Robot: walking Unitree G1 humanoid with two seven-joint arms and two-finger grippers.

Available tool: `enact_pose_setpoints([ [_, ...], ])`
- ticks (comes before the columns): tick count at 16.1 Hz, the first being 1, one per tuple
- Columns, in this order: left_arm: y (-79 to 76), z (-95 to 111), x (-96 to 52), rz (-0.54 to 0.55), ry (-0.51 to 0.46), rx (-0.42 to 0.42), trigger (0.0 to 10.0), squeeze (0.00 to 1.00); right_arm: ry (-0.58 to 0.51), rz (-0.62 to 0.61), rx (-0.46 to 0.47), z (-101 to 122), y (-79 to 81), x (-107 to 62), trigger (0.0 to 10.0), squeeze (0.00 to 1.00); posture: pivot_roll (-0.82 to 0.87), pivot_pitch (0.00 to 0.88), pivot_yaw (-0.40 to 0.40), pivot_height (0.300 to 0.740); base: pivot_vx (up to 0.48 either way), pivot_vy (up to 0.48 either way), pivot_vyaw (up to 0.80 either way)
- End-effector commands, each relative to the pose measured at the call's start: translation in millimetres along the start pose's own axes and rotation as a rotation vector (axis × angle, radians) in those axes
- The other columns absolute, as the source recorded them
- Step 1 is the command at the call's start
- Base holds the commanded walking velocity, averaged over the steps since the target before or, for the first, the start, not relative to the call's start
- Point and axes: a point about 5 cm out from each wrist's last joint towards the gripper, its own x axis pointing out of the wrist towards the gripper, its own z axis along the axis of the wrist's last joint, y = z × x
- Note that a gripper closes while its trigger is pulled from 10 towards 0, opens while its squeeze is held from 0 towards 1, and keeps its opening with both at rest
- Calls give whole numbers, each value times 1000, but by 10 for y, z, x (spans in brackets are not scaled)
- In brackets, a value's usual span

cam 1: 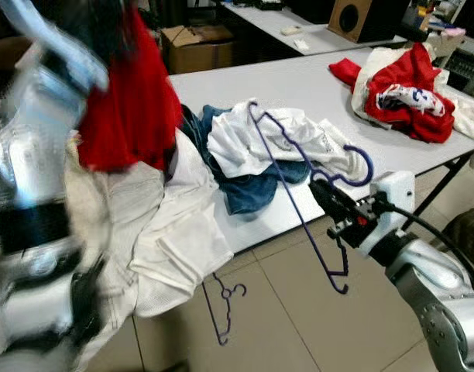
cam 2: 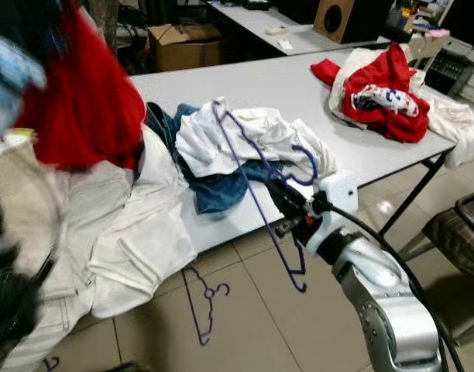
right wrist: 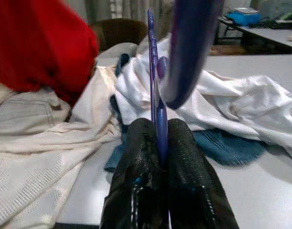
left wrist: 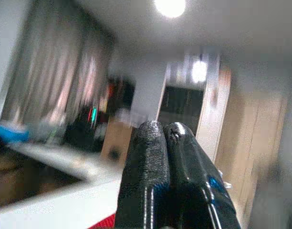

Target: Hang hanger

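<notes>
Clenched jaws on the right gripper [cam 1: 328,195]: its 2 black fingers [right wrist: 139,167] pinch the thin purple wire hanger [cam 1: 287,182] near the base of its hook. Hanger is held in the air over the near edge of the grey table [cam 1: 299,81], its hook curling up beside the gripper, its triangular frame tilted, 1 corner up over the clothes and the other hanging below table level above the tiled floor [cam 1: 299,310].

Left gripper [left wrist: 165,143] jaws are also pressed together, fingertips touching; nothing can be made out between them. It points up toward a ceiling light and a blurred room. Left arm [cam 1: 36,194] is raised close to the head camera, heavily blurred, with a red garment [cam 1: 132,101] hanging beside it; whether the arm carries that garment cannot be told.

On the table, just behind the held hanger: crumpled white shirt [cam 1: 260,139] lying over a blue denim piece [cam 1: 249,190]. A cream-white knitted cloth [cam 1: 175,232] drapes off the near table edge toward the floor.

A second purple wire hanger [cam 1: 221,306] lies on the floor tiles below that draped cloth.

Far right end of the table: separate heap of red and white clothing [cam 1: 403,89], well apart from the gripper.

Beyond the table: brown cardboard box [cam 1: 197,46], a second grey table with a wooden speaker [cam 1: 359,17] on it.
</notes>
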Motion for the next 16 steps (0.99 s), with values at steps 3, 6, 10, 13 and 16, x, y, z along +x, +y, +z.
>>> enact_pose_setpoints([
  [3, -196, -509, -432, -194, 414, 189, 0, 0, -13, -30, -9, 23, -37, -54, 10000, 0, -55, 0, -27, 740, 0, 0, 0],
  [6, -583, -778, -798, -404, 590, 85, 10000, 0, -6, -14, -9, 25, -54, -27, 10000, 0, -46, 0, -49, 740, 0, 0, 0],
  [10, -785, -775, -822, -539, 576, 26, 10000, 1000, 3, -34, -24, 41, -126, -55, 10000, 0, -57, 0, -47, 740, 0, 0, 0],
  [13, -702, -740, -747, -466, 531, 22, 10000, 1000, 41, -129, -36, 8, -269, -124, 10000, 0, -66, 0, -39, 740, 0, 0, 0],
  [16, -372, -850, -694, -195, 588, 111, 10000, 1000, 38, -135, -39, 15, -310, -170, 10000, 0, -66, 0, -38, 740, 0, 0, 0],
])
